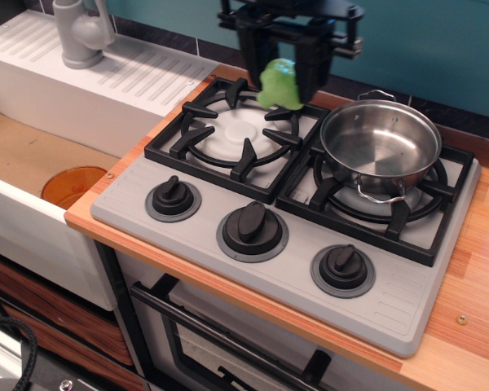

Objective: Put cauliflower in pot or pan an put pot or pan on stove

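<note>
My black gripper hangs high above the back of the left burner and is shut on the light-green cauliflower, which is held in the air between its fingers. The shiny steel pot stands upright and empty on the right burner of the grey stove, to the right of and below the gripper. One wire loop handle faces the front. The left burner grate is bare.
Three black knobs line the stove's front. A white sink unit with a grey faucet is at the back left. An orange bowl lies in the lower basin at the left. Wooden counter runs on the right.
</note>
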You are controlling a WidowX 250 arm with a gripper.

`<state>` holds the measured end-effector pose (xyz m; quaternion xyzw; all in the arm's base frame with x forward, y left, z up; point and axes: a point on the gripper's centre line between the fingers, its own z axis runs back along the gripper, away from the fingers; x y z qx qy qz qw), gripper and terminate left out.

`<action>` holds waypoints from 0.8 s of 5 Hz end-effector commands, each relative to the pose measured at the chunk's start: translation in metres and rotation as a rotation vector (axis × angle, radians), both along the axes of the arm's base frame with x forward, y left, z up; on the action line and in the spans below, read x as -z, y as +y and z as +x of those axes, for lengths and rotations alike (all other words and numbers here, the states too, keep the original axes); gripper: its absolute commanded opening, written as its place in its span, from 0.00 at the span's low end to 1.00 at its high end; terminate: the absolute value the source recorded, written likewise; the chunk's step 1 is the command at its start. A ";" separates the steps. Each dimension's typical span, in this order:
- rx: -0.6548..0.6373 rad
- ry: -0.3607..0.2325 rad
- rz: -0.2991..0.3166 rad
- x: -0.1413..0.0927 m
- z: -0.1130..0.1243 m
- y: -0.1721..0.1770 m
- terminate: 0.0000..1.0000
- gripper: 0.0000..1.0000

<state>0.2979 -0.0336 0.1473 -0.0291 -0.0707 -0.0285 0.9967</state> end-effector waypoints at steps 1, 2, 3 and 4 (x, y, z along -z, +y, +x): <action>-0.013 -0.097 -0.022 0.000 0.034 -0.028 0.00 0.00; -0.011 -0.123 -0.019 0.009 0.047 -0.035 0.00 0.00; -0.009 -0.145 -0.027 0.017 0.058 -0.041 0.00 0.00; -0.008 -0.157 -0.040 0.024 0.063 -0.048 0.00 0.00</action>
